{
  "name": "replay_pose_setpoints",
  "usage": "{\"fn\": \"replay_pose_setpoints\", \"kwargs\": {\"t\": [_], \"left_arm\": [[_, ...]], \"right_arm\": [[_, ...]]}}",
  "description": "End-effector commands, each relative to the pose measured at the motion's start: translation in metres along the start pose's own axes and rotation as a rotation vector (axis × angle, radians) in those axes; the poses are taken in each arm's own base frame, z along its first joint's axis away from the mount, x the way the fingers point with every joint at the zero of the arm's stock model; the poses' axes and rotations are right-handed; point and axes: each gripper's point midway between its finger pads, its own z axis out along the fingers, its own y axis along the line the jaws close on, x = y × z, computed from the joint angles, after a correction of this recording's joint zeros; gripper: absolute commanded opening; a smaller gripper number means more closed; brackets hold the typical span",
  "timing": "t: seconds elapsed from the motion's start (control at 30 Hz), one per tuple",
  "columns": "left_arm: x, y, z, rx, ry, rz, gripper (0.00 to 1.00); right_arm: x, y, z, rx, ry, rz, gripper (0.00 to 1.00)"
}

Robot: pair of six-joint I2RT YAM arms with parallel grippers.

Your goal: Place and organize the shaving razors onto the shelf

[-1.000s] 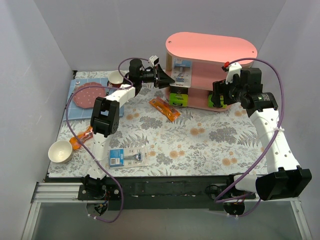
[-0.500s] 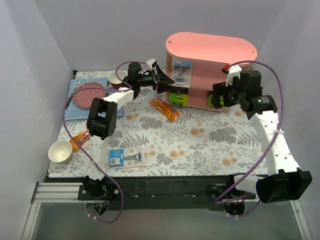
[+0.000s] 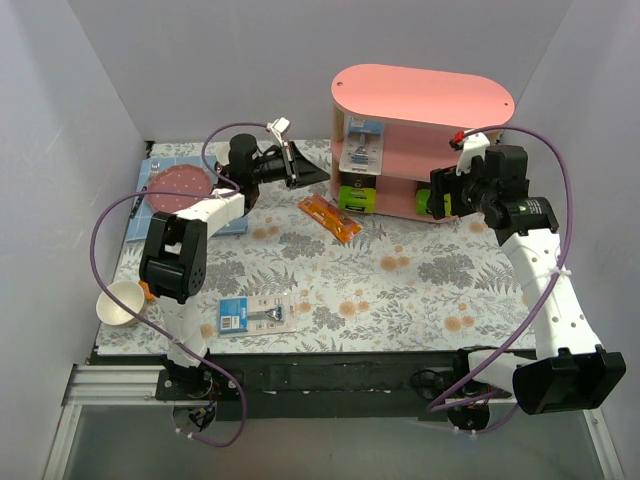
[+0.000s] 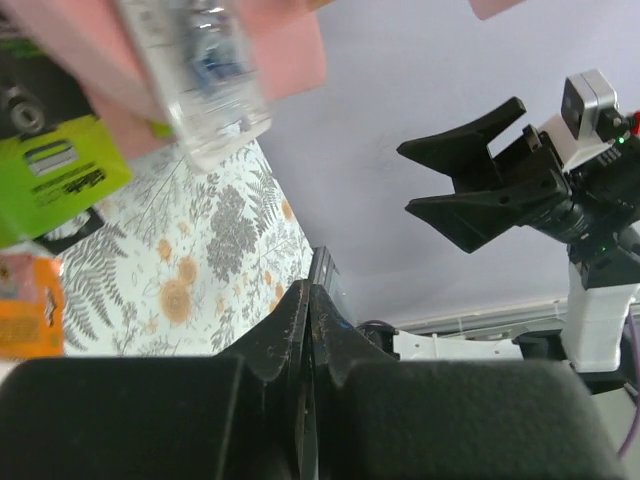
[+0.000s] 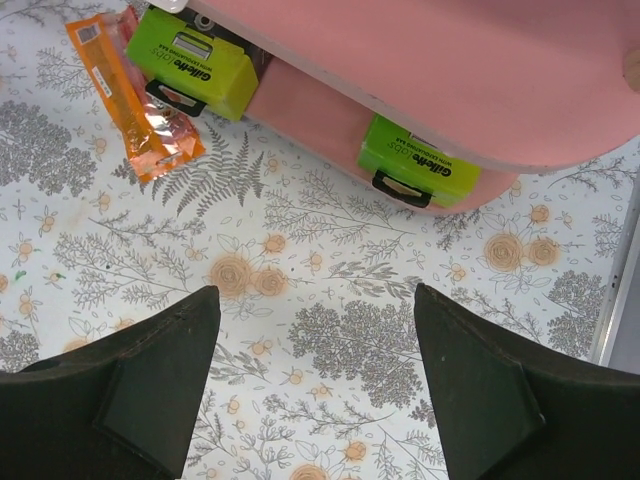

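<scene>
Left gripper (image 4: 305, 300): black fingers pressed flat together with nothing between them. It hangs over the table left of the shelf, apart from it.

Right gripper (image 5: 312, 292): fingers spread wide and empty, above the floral tablecloth (image 5: 330, 360), near the shelf's right end.

Pink three-tier shelf with oblong rounded boards (image 3: 420, 95): far side of the table, right of centre.

Dark grey razor boxes with lime-green ends: two at the lowest tier, left box (image 5: 190, 62) and right box (image 5: 420, 165).

Clear blister razor pack with blue-white card (image 3: 362, 145): flat on the middle tier, at its left end.

Second blister pack (image 3: 257, 314): flat on the cloth near the front edge.

Orange foil packet (image 3: 330, 218): just beside the left box.

Cream bowl (image 3: 120, 302): front left.
</scene>
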Motion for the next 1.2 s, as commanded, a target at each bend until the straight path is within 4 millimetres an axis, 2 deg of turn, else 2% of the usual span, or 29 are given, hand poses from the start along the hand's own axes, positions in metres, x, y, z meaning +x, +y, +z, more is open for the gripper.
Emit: {"fn": "replay_pose_setpoints", "kwargs": {"t": [0.0, 0.13, 0.2, 0.4, 0.6, 0.7, 0.73, 0.93, 1.03, 1.13, 1.17], "left_arm": [[0.003, -0.029, 0.024, 0.007, -0.016, 0.163, 0.00], [0.001, -0.023, 0.042, -0.014, -0.015, 0.152, 0.00], [0.004, -0.014, 0.050, -0.026, -0.008, 0.132, 0.00], [0.000, -0.002, 0.068, -0.029, -0.019, 0.123, 0.00], [-0.012, 0.010, 0.078, -0.037, -0.049, 0.100, 0.00], [-0.020, 0.009, 0.083, -0.030, -0.069, 0.102, 0.00], [-0.021, 0.016, 0.086, -0.035, -0.068, 0.095, 0.00], [-0.033, 0.017, 0.093, -0.033, -0.085, 0.106, 0.00], [-0.024, 0.021, 0.091, -0.039, -0.063, 0.088, 0.00], [-0.010, 0.002, 0.078, -0.007, -0.028, 0.090, 0.00], [0.002, -0.005, 0.068, -0.005, -0.010, 0.082, 0.00]], "right_arm": [[-0.013, -0.010, -0.004, 0.047, -0.062, -0.010, 0.85], [-0.014, -0.014, -0.004, 0.055, -0.063, -0.007, 0.85], [-0.013, -0.015, -0.004, 0.061, -0.063, -0.007, 0.85], [-0.006, -0.017, -0.008, 0.073, -0.058, -0.006, 0.85], [0.001, -0.019, -0.008, 0.079, -0.048, 0.002, 0.85], [0.003, -0.020, -0.006, 0.082, -0.039, 0.006, 0.84], [0.003, -0.020, -0.006, 0.080, -0.037, 0.006, 0.85], [0.005, -0.021, 0.001, 0.071, -0.022, 0.011, 0.85], [0.003, -0.021, 0.004, 0.066, -0.023, 0.013, 0.84], [-0.001, -0.023, 0.005, 0.071, -0.033, 0.013, 0.84], [-0.001, -0.022, 0.005, 0.068, -0.034, 0.012, 0.84]]}}
